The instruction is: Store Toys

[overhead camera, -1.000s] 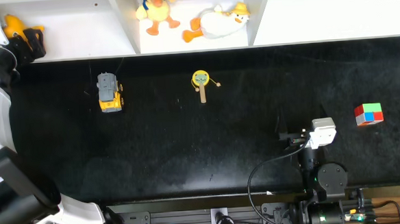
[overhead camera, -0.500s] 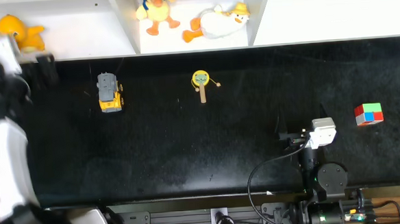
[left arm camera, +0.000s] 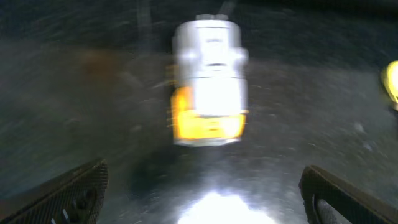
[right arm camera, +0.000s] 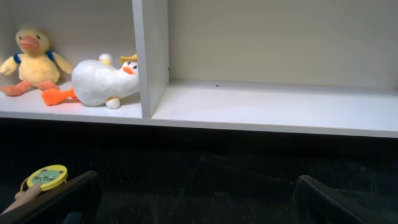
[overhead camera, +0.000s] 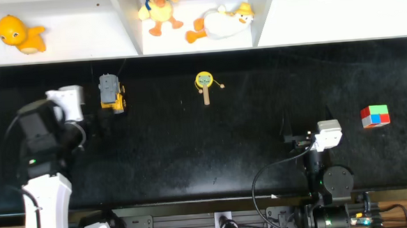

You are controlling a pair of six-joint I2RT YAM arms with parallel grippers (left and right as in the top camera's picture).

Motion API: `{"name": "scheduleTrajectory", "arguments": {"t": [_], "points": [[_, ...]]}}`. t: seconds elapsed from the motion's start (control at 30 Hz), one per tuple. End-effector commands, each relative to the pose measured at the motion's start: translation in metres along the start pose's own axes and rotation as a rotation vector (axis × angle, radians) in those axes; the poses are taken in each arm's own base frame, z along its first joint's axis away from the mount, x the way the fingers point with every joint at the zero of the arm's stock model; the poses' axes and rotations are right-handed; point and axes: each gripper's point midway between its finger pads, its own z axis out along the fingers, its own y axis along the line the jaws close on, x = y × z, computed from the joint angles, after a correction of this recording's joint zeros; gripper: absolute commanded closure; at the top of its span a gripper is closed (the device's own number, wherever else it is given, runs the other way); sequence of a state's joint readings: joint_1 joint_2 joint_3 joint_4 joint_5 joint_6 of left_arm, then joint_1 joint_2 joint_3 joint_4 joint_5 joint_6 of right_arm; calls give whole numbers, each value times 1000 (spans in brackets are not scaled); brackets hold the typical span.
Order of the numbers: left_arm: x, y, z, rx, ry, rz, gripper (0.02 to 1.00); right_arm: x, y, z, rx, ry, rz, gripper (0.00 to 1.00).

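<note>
My left claw [left arm camera: 202,186] hangs wide open just short of the yellow-and-grey toy truck [left arm camera: 208,87] on the black surface [overhead camera: 191,149], so I judge I should centre its body between my 2 fingers before closing.

The toy truck [left arm camera: 208,93] in the left wrist view is smeared by blur so its details cannot be made out, a yellow shape [left arm camera: 392,84] is cut off at that view's edge, and the right wrist view's edge crops the handle of the rattle drum [right arm camera: 43,178].
</note>
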State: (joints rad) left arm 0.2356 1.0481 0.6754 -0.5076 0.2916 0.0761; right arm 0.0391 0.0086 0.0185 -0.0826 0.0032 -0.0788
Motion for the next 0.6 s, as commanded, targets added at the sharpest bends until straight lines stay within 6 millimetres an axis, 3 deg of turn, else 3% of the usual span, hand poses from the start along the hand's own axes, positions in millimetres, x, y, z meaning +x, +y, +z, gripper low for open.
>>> {"name": "scheduleTrajectory", "arguments": {"t": [0.03,0.23,0.6], "points": [[5,-21,8,-6,33,11,20,5,2,1,-10,5,-4,5],[4,-32,34,27,54,40,20,5,2,1,-10,5,-4,7],[5,-5,70,-92,74,-4,20,5,2,1,-10,5,-4,5]]}}
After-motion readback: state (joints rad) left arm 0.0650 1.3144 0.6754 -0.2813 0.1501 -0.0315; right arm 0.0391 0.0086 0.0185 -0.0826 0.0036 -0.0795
